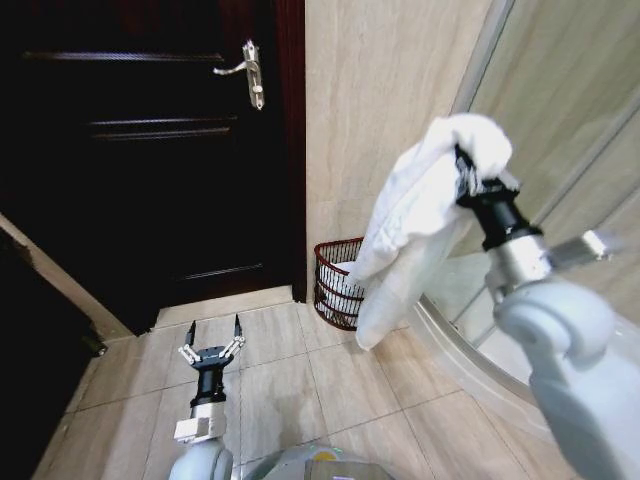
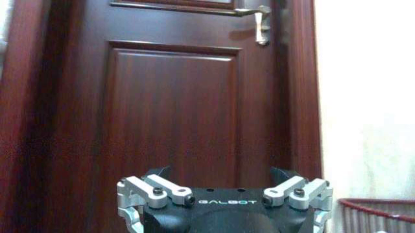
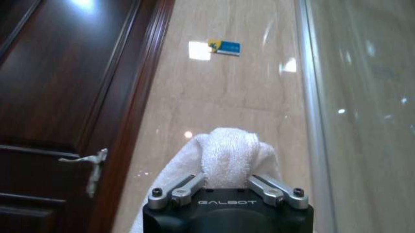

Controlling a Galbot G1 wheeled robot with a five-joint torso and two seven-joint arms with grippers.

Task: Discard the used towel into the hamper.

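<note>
While our right gripper (image 1: 468,172) pinches the white towel (image 1: 415,225) high beside the wall, our left gripper (image 1: 211,350) hangs low over the floor tiles (image 1: 340,385) with fingers spread and empty.

From the right wrist we see the fingers (image 3: 178,189) pressed in on a bunched knob of towel (image 3: 227,155), with the door handle (image 3: 91,165) and a small sticker (image 3: 224,47) on the wall beyond. Our head view adds what that one hides: the cloth's long axis runs down and to our left, its lower end hanging in front of the hamper (image 1: 335,285), which stands upright in the corner by the dark door (image 1: 150,150). From the left wrist we catch the hamper's rim (image 2: 379,206) beside the door.
</note>
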